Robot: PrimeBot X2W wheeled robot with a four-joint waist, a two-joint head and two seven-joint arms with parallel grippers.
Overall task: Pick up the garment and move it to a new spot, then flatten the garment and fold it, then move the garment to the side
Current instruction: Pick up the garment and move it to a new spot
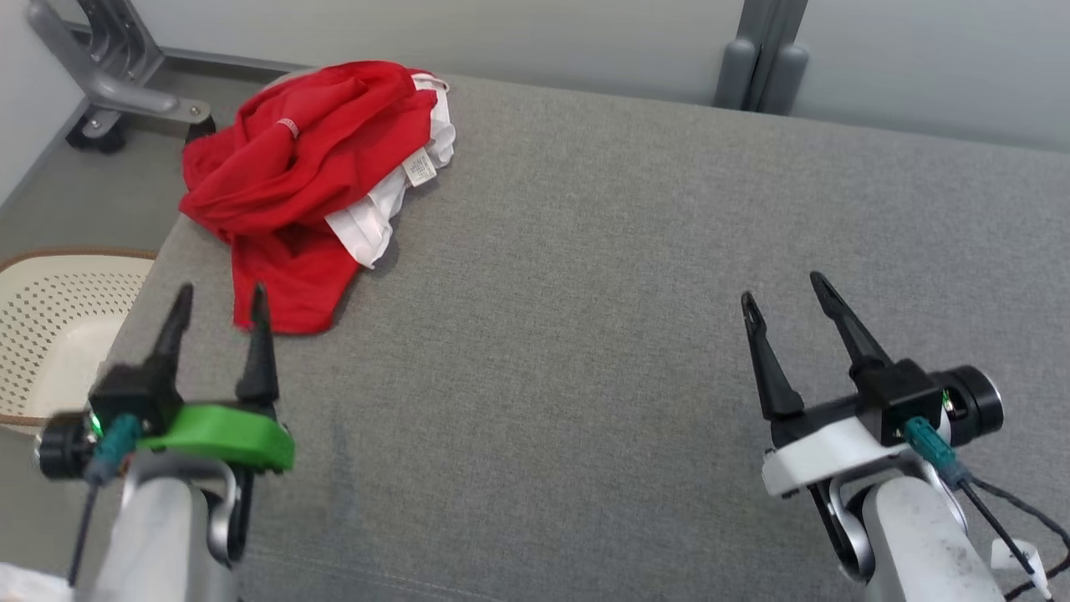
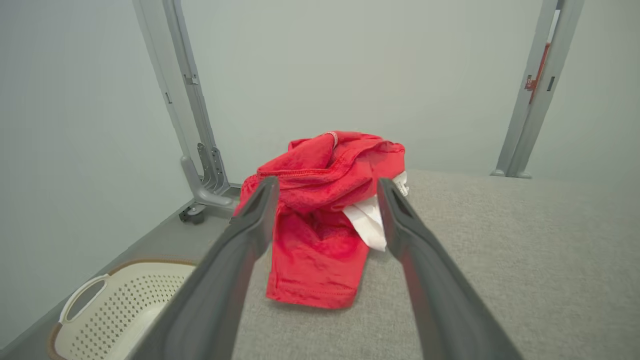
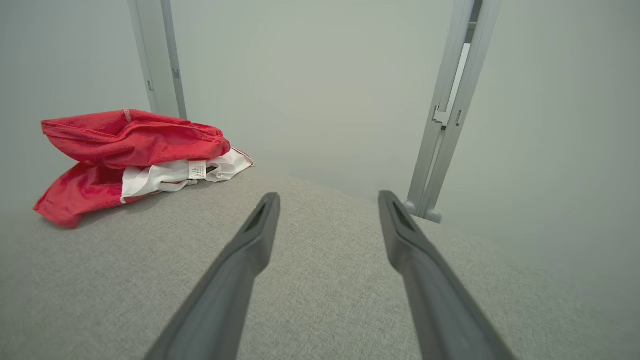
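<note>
Red-and-white garment (image 1: 284, 184) lying crumpled at far left corner of grey table (image 1: 635, 276). Left gripper (image 1: 222, 291) hovering just short of its near red end, fingers spread apart, holding nothing. Right gripper (image 1: 782, 288) hovering well apart, fingers spread too. Cream perforated basket (image 1: 50, 326) sitting on floor beside table's left edge.

Pale walls (image 1: 501, 33) and metal posts (image 1: 761, 58) stand behind a grey fabric table (image 1: 585, 293), cream basket (image 1: 50, 334) beside.
</note>
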